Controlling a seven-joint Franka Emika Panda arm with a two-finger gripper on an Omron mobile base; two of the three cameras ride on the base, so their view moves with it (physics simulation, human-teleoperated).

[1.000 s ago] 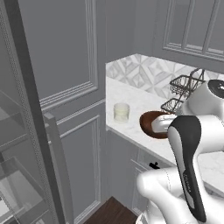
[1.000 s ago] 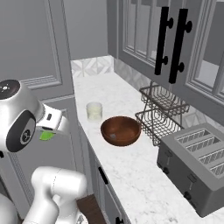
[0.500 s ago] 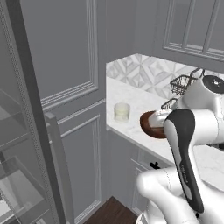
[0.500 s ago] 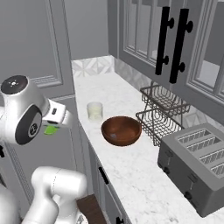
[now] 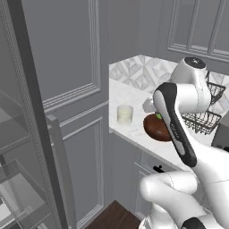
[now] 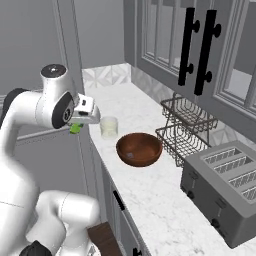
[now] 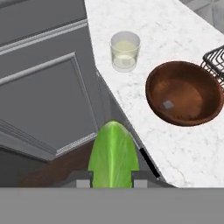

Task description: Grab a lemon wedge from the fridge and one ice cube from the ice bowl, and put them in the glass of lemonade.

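The lemon wedge (image 7: 113, 155) has its lower end cut off by the hand view's bottom. In the left base view, the arm covers much of the brown bowl (image 5: 157, 128).

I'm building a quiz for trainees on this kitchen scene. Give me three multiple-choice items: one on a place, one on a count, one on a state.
1. Where does the glass of lemonade stand?
A. On the marble counter, beside the brown bowl
B. Inside the wire rack
C. On top of the toaster

2. How many slots does the toaster have on top?
A. Two
B. Three
C. Four

3. What is the end effector doing?
A. Hanging open with nothing in it
B. Gripping the lemon wedge
C. Gripping the bowl's rim

Answers:
1 A, the hand view shows the glass on the counter next to the bowl.
2 C, the right base view shows four slots.
3 B, the green wedge sits between the fingertips in the hand view.
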